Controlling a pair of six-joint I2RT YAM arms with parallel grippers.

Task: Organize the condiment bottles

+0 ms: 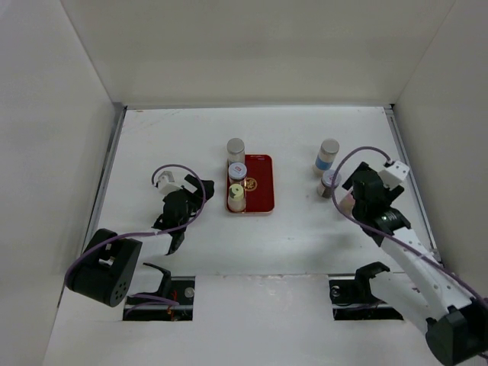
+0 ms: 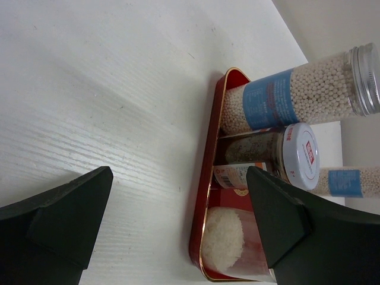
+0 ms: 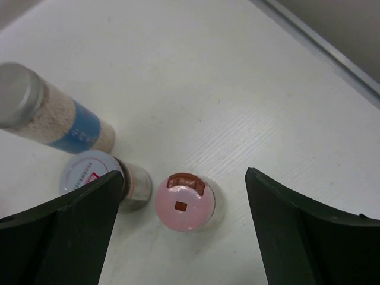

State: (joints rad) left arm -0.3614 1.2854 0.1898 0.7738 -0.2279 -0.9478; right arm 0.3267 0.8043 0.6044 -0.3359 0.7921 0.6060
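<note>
Your right gripper (image 3: pixel 183 177) hangs with its jaws wide apart above the pink-capped bottle (image 3: pixel 181 205) at the lower centre of the wrist view, so centre it and keep the lower-left finger clear of the white-capped bottle (image 3: pixel 89 166) just beside before you close.

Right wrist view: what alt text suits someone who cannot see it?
A small round pink-capped bottle stands on a white table, seen from above between the open black jaws of the right end effector. At picture left stand a white-capped glass bottle and a taller grey-capped, blue-labelled bottle of pale granules.
</note>
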